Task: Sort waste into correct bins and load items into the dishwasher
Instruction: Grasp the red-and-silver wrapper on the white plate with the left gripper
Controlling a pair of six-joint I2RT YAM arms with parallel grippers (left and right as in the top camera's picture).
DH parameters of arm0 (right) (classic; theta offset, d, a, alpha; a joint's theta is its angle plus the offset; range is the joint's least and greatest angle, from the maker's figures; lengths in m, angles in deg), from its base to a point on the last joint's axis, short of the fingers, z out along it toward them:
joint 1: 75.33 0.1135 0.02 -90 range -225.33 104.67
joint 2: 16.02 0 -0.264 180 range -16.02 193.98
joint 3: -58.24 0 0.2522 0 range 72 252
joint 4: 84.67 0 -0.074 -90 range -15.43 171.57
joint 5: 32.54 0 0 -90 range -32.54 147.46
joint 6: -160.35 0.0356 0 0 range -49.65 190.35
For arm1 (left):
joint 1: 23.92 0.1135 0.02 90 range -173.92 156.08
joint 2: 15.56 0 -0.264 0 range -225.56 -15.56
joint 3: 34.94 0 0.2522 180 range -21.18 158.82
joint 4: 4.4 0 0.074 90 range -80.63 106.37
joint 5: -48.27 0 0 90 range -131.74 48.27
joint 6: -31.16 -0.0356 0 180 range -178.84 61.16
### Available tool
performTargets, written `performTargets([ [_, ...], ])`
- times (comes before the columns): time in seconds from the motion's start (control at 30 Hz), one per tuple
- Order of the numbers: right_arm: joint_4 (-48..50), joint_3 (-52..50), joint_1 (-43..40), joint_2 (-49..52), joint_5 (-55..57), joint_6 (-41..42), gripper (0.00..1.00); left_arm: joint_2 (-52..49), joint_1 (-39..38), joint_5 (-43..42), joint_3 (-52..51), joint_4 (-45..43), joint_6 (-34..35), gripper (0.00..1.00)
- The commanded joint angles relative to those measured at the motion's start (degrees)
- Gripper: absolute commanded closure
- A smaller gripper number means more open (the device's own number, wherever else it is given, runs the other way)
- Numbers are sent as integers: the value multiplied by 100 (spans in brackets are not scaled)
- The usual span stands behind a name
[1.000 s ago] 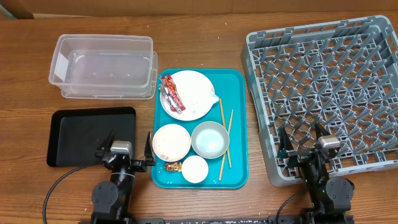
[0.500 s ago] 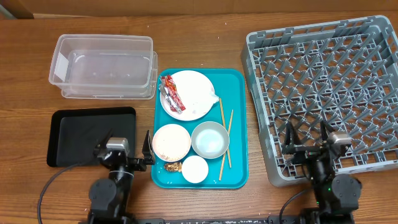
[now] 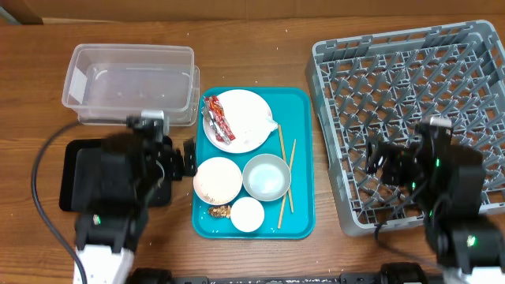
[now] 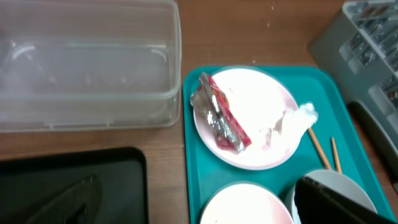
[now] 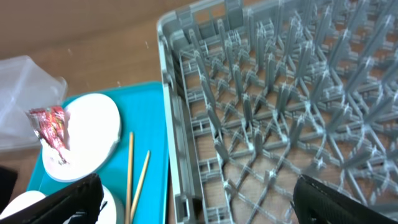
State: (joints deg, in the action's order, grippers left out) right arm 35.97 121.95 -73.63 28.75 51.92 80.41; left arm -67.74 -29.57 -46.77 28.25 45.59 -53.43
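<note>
On the teal tray [image 3: 301,106] a round white plate [image 3: 246,120] carries a red snack wrapper [image 3: 218,118] and crumpled tissue [image 3: 272,126]. Below it sit a white bowl [image 3: 217,180], a pale grey bowl [image 3: 266,177], a small white cup [image 3: 247,214] and a brown food lump [image 3: 219,211]. Chopsticks [image 3: 282,162] lie along the tray's right side. My left gripper [image 3: 167,158] hangs open above the black tray's [image 3: 79,170] right edge, left of the white bowl [image 4: 245,208]. Open too, my right gripper [image 3: 398,166] hovers over the front left of the grey dish rack [image 3: 410,87]. Neither holds anything.
The clear plastic tub [image 3: 130,83] stands behind the black tray and looks empty. The rack's left wall [image 5: 171,124] runs close beside the teal tray [image 5: 155,124]. Bare wooden tabletop lies in front of the tray and the rack.
Both arms have risen and swung away from the table's front edge. The left gripper now hangs over the black tray's right edge, the right over the rack's front. Both stayed open.
</note>
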Motion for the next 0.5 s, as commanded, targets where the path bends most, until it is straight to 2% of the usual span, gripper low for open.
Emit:
performTargets([
  [0.0, -494, 857, 11, 649, 42, 0, 0, -660, -37, -205, 1027, 776, -92, 0],
  [0.13, -1097, 1403, 11, 1209, 168, 0, 0, -1058, -37, -205, 1519, 1462, -92, 0],
  [0.47, -1502, 1532, 11, 1541, 166, 0, 0, -1145, -37, -236, 1530, 1456, 225, 0],
])
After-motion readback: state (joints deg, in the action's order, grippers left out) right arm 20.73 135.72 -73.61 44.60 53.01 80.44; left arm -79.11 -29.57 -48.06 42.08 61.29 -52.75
